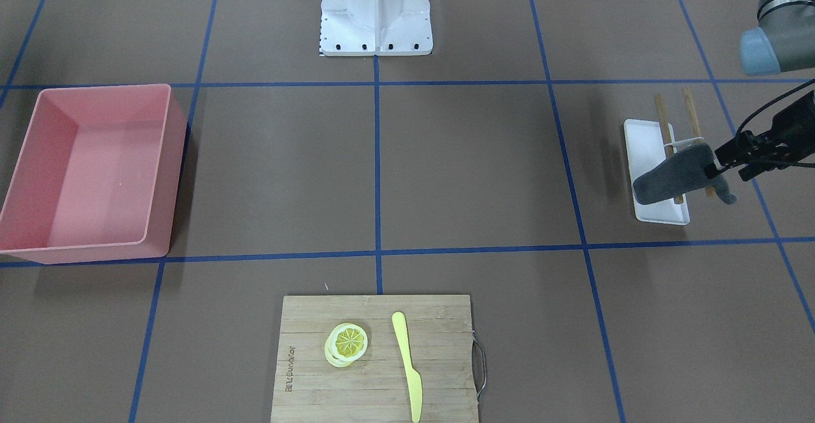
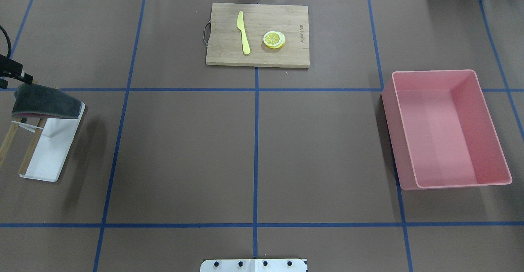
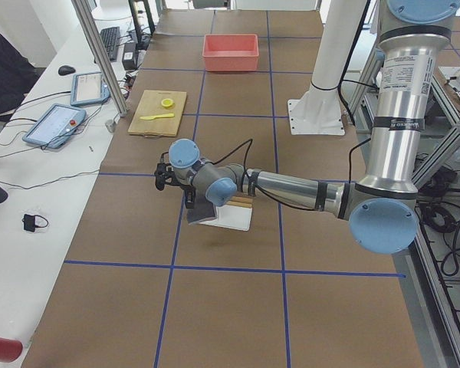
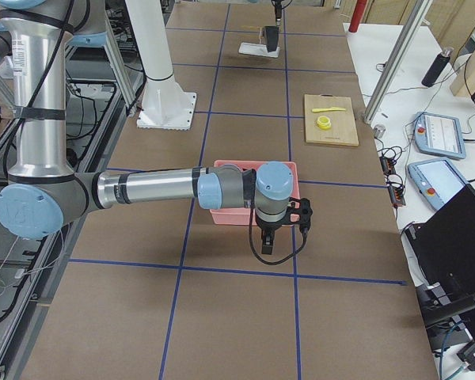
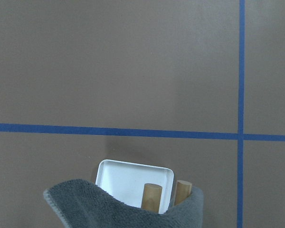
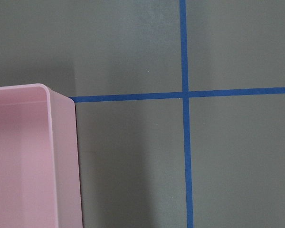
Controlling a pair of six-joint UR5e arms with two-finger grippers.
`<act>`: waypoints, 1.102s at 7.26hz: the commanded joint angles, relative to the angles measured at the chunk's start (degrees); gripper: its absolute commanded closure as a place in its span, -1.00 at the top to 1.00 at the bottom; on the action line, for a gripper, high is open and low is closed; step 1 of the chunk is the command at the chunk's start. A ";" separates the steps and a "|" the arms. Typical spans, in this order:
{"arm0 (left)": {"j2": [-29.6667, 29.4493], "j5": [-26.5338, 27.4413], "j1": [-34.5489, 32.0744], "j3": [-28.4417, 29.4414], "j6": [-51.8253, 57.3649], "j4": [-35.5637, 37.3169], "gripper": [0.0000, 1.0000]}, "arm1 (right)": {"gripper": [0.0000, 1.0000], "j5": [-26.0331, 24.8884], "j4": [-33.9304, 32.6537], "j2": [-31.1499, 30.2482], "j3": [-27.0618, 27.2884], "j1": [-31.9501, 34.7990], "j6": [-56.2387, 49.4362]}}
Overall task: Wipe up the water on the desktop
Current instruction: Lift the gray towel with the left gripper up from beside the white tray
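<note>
Your overhead and front cameras oppose, sharing the rectangular bamboo cutting board point(image 1: 446, 346) point(image 2: 225, 55); wrist cameras look close beyond fingers point(image 1: 730, 151).

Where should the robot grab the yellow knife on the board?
Probably best to grip the knife by its handle, the narrow rounded end nearer the robot, coming straight down. It lies flat on the board, so only its top is free. Pinch across its thin width, clear of the wider blade.
</note>
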 commanded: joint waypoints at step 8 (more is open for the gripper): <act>-1.43 -1.09 0.82 3.92 -0.84 -5.89 -0.19 | 1.00 0.09 -0.09 0.09 -0.03 0.00 -0.09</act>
